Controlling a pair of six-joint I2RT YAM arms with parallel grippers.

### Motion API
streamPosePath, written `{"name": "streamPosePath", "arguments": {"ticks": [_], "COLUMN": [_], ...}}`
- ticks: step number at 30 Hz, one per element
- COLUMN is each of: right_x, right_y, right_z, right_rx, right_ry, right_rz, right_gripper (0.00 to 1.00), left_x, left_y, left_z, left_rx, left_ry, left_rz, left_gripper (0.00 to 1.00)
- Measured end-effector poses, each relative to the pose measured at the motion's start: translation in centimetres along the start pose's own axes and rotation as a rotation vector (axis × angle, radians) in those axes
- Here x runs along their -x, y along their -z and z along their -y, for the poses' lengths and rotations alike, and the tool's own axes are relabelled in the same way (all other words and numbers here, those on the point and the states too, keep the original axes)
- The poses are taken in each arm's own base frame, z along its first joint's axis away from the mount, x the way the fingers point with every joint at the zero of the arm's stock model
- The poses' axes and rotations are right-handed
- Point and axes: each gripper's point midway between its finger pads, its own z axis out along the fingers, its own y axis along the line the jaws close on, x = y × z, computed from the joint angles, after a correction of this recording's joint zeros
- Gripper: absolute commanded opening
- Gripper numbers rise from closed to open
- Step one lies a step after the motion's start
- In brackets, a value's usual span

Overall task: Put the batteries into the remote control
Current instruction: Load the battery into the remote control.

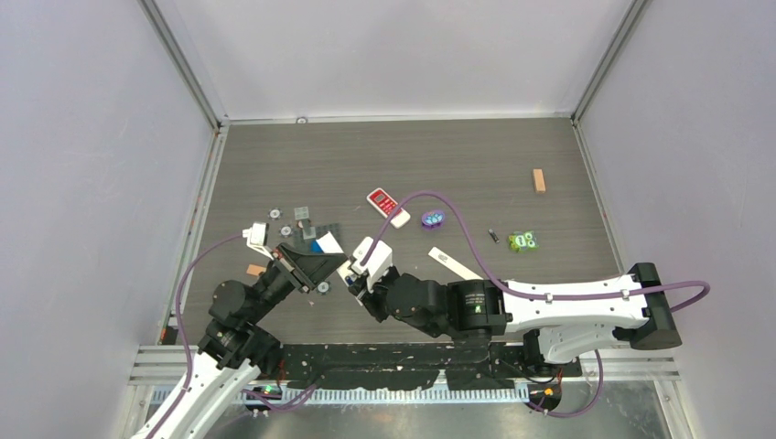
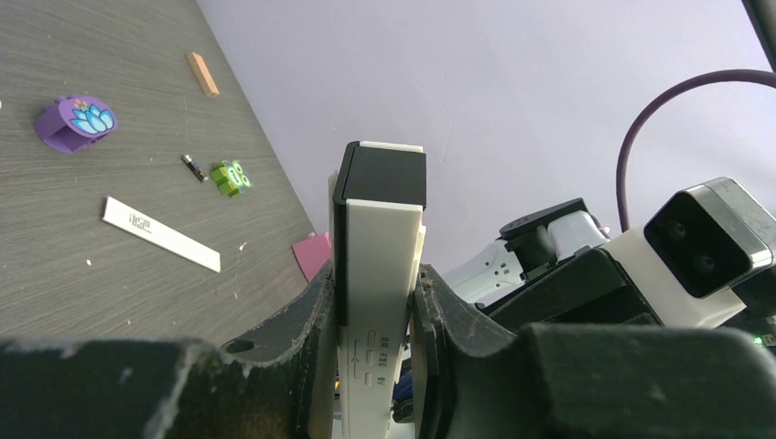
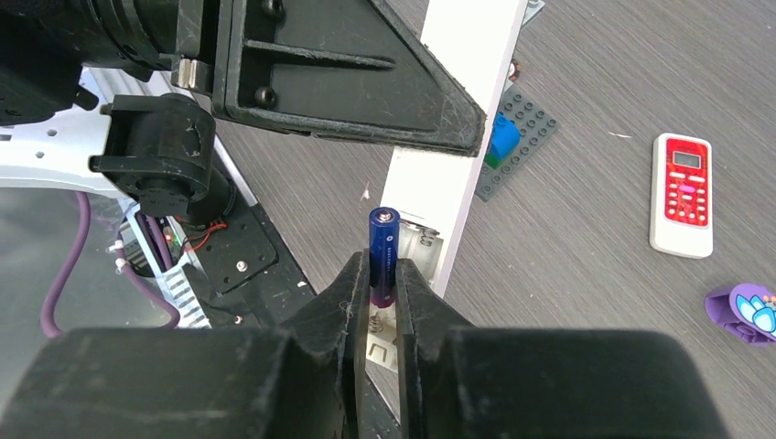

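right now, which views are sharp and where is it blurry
Top view: even, soft light, faint shadows. Left wrist view: remote crisp, the dark pincer fingers nearest the lens soft. Right wrist view: battery sharp.

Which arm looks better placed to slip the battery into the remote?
The right one: the right jaws pinch the blue-purple battery beside the remote control's open compartment; the left jaws only clamp that remote.

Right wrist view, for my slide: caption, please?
Right gripper holds a blue battery beside the remote.
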Motion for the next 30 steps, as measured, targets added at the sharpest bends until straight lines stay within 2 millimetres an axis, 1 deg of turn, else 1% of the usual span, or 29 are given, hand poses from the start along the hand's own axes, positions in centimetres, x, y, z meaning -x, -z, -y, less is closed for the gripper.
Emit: {"name": "streamPosePath", "arguments": {"ticks": [10,15,27,30], "right_x": [0.1,-0.3,-0.2,-0.2], "right_y": [0.4,0.7,1.2,1.2], "right_z": [-0.2,-0.4,-0.5,-0.5], "right_rx": [0.017,0.033,0.044,0.043], "right_ry": [-0.047,-0.06,-0.084,-0.089], "right_rz": [-0.004,-0.026,-0.058,-0.062], "right_gripper": [0.16,0.16,0.31,0.33], "left_x": [-0.1,-0.1,0.0,0.1], "left_y": [0.0,0.0,0.1,0.0], "left_z": [-0.1,0.0,0.2,0.1], "left_rx": [0.011,0.011,0.007,0.008], "left_ry": [0.051,0.057,0.073,0.074], "left_rz": [-0.003,-0.003,0.002,0.006], "left_gripper": [0.01,0.01,0.01,0.01]}}
